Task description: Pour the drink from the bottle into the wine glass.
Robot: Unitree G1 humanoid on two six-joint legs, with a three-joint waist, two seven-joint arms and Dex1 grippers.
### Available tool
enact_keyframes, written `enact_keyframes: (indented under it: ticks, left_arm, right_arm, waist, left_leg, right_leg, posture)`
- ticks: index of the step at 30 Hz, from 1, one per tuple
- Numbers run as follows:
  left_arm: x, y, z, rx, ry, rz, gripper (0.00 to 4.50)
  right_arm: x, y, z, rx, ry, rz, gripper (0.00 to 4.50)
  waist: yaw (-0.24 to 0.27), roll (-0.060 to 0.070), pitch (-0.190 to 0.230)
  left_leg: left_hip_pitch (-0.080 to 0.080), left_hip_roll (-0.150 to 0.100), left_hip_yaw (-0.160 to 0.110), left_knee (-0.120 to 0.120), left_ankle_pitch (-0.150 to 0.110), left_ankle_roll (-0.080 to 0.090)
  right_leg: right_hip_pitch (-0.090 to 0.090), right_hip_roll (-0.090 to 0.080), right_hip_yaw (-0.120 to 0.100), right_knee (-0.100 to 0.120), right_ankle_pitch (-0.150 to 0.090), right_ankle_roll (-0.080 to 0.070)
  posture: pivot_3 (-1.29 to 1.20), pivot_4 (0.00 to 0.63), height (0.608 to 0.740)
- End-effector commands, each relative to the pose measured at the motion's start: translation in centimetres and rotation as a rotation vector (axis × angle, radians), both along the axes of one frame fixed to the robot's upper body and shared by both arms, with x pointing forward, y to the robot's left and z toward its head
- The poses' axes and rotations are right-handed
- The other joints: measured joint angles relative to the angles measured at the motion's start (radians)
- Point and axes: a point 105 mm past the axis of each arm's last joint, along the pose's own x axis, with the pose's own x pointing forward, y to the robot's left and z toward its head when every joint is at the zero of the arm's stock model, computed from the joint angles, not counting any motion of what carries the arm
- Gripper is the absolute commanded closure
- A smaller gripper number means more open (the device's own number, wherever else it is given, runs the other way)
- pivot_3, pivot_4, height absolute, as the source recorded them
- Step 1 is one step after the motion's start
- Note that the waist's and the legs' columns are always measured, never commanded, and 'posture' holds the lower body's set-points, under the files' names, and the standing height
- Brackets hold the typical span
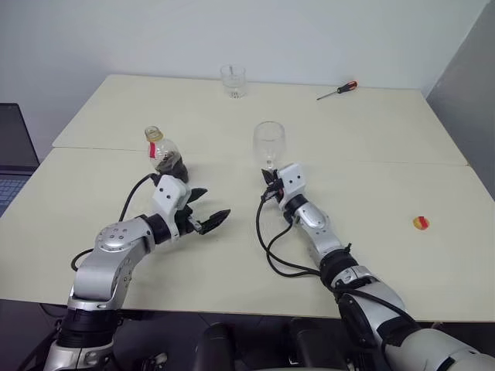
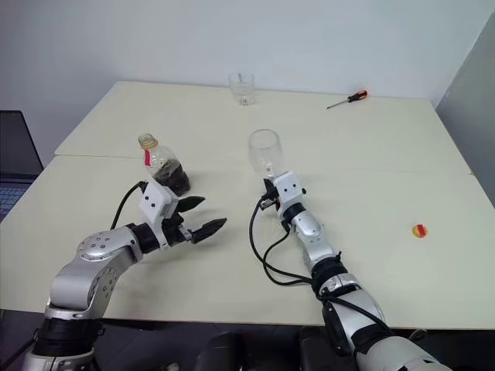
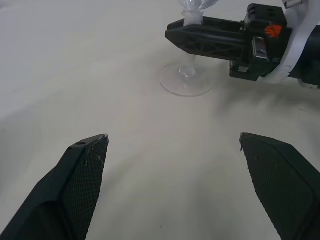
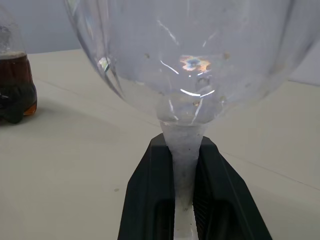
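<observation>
Bottle (image 1: 165, 154): stands upright on the counter (image 1: 387, 255), left of centre, cap off, with a red band at the neck.
Drink (image 4: 15, 85): dark brown, fills the lower part of the bottle only.
Glass (image 1: 269, 143): clear, stemmed, upright and empty; right of the bottle and well apart from it, near the counter's middle. Foot rests flat on the counter in the left wrist view.
Right tool (image 4: 186, 200): clamped on the glass stem just under the bowl, one black finger on each side, in contact with the stem. The arm reaches in from the near right.
Left tool (image 1: 207, 210): fingers wide apart, holding nothing. It hovers low over the counter, just near of the bottle, and points right toward the glass. No contact with the bottle.
Left fingers (image 3: 82, 185): black with textured pads; bare counter lies between them.
Tumbler (image 1: 233, 80): short, clear, upright at the far edge, beyond the glass.
Screwdriver (image 1: 337, 90): red and black handle, lies at the far right.
Cap (image 1: 421, 223): small, red and yellow, lies alone on the right side of the counter, well apart from the bottle.
Counter: pale cream, with a seam running left to right behind the bottle and glass.
Laptop (image 1: 11, 154): dark, at the left edge, partly in view.
</observation>
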Motion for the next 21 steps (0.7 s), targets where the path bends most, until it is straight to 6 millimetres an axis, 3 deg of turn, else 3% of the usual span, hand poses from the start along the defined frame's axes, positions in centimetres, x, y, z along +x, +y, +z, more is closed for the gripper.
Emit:
enact_keyframes:
  ticks: [1,9,10,16,18,21]
  left_arm:
    - [0.3,-0.3,1.3,0.011,-0.057,-0.016,0.00]
    - [0.5,0.0,1.3,0.018,-0.059,-0.013,0.00]
    - [0.5,0.1,1.2,0.019,-0.057,-0.012,0.00]
    - [0.4,1.5,1.6,-0.004,-0.070,0.033,0.00]
    - [0.0,3.5,2.8,-0.037,-0.136,0.087,0.00]
    - [-0.4,6.3,2.9,-0.049,-0.179,0.197,0.00]
  right_arm:
    - [-0.2,-0.2,-1.4,-0.012,0.058,0.006,3.08]
    - [0.3,-1.0,-0.2,0.016,0.026,-0.011,0.21]
    - [0.2,-1.2,0.2,0.019,0.011,-0.006,0.06]
    - [-1.3,-2.3,2.5,-0.017,-0.052,0.109,0.06]
    - [-3.1,-3.9,2.9,-0.100,-0.014,0.217,0.06]
    - [-5.6,-6.0,3.3,-0.214,0.068,0.320,0.06]
  waist:
    - [0.000,0.000,0.000]
    - [0.000,0.000,0.000]
    - [0.000,0.000,0.000]
    - [0.001,0.000,0.000]
    - [0.003,0.000,0.000]
    - [0.011,0.000,0.000]
  left_leg:
    - [0.000,0.000,0.000,0.000,0.000,0.000]
    - [0.000,0.000,0.000,0.001,0.000,0.000]
    - [0.000,0.000,0.000,0.001,0.000,0.000]
    - [0.000,0.000,0.000,0.001,0.000,0.000]
    - [-0.001,0.000,0.000,0.002,0.000,0.000]
    - [-0.002,0.001,0.000,0.002,0.000,0.000]
  right_leg:
    - [0.000,0.000,0.000,0.000,0.000,0.000]
    - [-0.001,0.000,0.000,0.002,0.000,0.000]
    - [-0.001,0.000,0.000,0.002,0.000,0.000]
    - [-0.001,0.000,0.000,0.002,0.000,0.000]
    - [-0.001,0.000,0.000,0.002,0.000,0.000]
    - [-0.001,-0.002,0.000,0.001,-0.001,0.000]
  posture:
    - [0.00,0.150,0.740]
    - [0.00,0.150,0.740]
    - [0.00,0.150,0.740]
    - [0.00,0.150,0.740]
    - [0.00,0.150,0.740]
    - [0.00,0.150,0.740]
